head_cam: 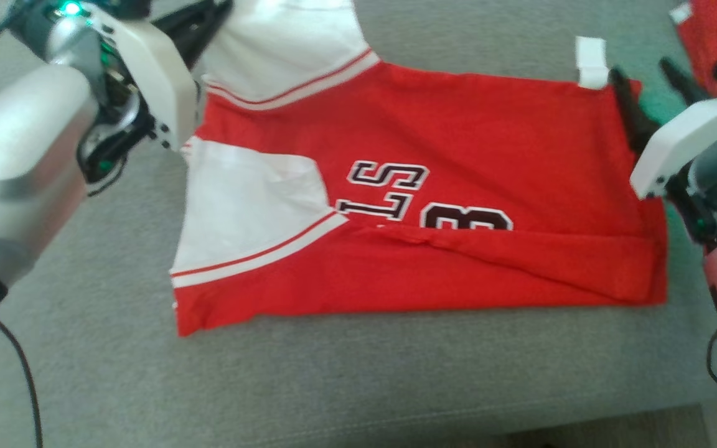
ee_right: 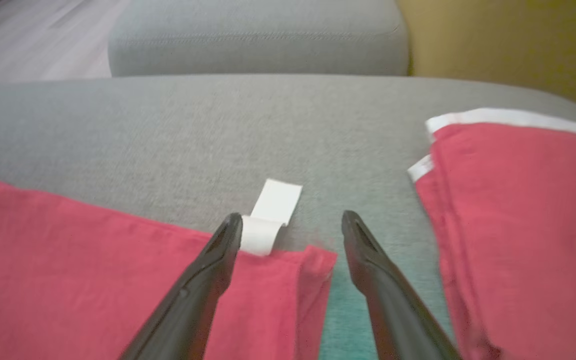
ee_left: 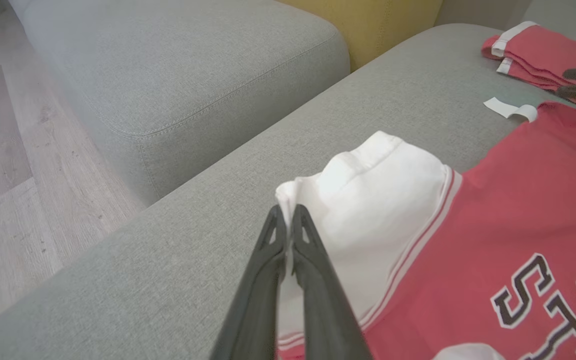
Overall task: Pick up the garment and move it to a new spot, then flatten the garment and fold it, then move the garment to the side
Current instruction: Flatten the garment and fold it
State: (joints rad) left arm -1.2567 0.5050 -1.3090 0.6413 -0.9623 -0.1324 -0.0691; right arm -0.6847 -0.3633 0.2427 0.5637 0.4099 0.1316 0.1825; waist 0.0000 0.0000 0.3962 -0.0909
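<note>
Left jaws clamped on sleeve (ee_left: 378, 200), right jaws apart astride shirt (head_cam: 458, 143) corner. Handles soft, light, floppy; best pinched at corners and seams, lifted evenly.

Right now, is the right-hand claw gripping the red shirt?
No: the right gripper hangs wide open over a corner of the red shirt.
</note>
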